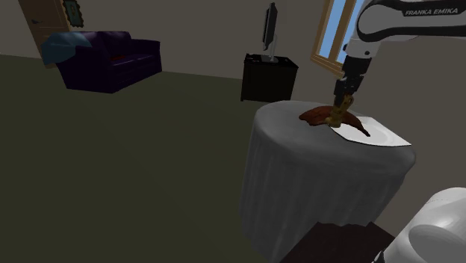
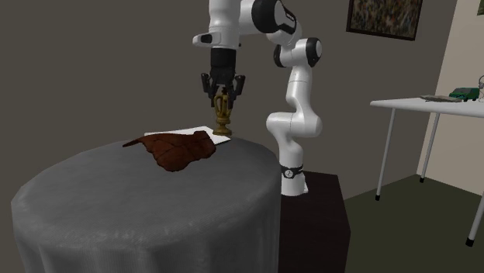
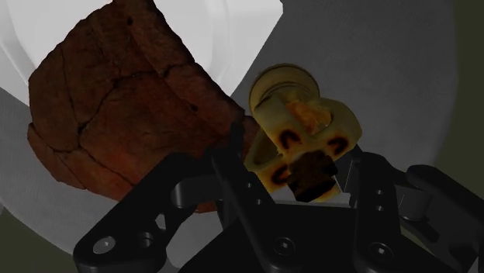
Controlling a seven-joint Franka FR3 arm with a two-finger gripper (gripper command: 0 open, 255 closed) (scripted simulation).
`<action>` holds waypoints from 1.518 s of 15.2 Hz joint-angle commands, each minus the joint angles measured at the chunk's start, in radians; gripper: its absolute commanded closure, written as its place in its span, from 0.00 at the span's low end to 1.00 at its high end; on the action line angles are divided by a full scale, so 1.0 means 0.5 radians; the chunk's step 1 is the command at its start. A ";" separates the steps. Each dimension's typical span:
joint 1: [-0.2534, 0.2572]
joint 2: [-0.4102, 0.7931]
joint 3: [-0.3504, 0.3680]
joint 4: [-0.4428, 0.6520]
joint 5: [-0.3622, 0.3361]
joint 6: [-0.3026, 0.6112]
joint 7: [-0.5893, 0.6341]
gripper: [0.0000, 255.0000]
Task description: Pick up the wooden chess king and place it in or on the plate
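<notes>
Between the two black fingers (image 3: 233,172), which are pinching it near its top, the pale yellow-brown turned chess king (image 3: 288,116) is hanging upright with its base pointing down, probably so that it can be set standing rather than dropped. Just below the fingers, the flat white plate (image 2: 190,130) is lying on the round table draped in grey cloth (image 2: 116,202). The king is sitting over or very near the plate's rim. Beside the fingers, a dark red-brown, cracked, leaf-like slab (image 2: 178,149) is overlapping the plate and hiding only one edge of it, which is likely leaving a wide area of bare white to aim for. The fingers are covering the king's crown, and I cannot tell whether its base is touching the plate.
</notes>
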 commanded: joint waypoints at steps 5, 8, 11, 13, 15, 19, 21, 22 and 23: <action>0.007 0.046 0.008 0.203 0.013 -0.158 -0.014 1.00; -0.022 0.055 -0.063 0.247 -0.011 -0.181 -0.115 1.00; -0.063 0.081 -0.173 0.313 -0.043 -0.201 -0.268 1.00; -0.088 0.110 -0.250 0.369 -0.060 -0.214 -0.372 1.00; -0.111 0.149 -0.328 0.433 -0.071 -0.226 -0.479 1.00; -0.156 0.259 -0.494 0.590 -0.071 -0.249 -0.704 1.00; -0.171 0.292 -0.550 0.610 -0.068 -0.229 -0.774 1.00; -0.173 0.280 -0.549 0.573 -0.072 -0.202 -0.769 1.00; -0.175 0.269 -0.548 0.536 -0.077 -0.175 -0.764 1.00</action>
